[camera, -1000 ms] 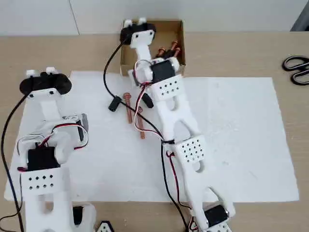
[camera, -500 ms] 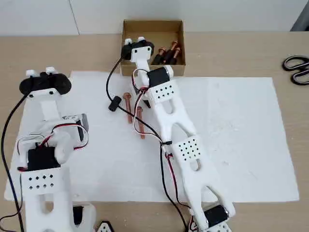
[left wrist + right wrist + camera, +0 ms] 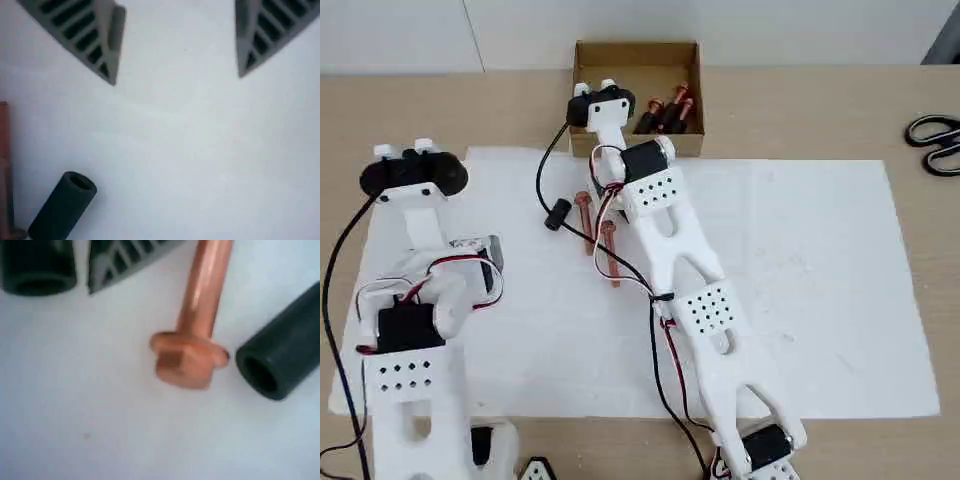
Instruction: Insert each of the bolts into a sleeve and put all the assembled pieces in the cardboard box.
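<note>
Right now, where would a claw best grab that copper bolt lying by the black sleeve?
Probably the smooth shank of the copper bolt, near its middle, from straight above, closing across its length. It lies flat on the white sheet, and the black sleeve lies close beside its wide flanged head.

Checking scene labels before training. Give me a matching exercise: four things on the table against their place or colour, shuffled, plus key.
Things:
1. scissors
2. loose sleeve
3. loose bolts
4. cardboard box

Descriptions:
A. copper-coloured, lying on the white sheet
B. on the bare table, off the sheet
C. holds the assembled pieces
D. black, lying on the white sheet

Pairs: 1-B, 2-D, 3-A, 4-C.
</note>
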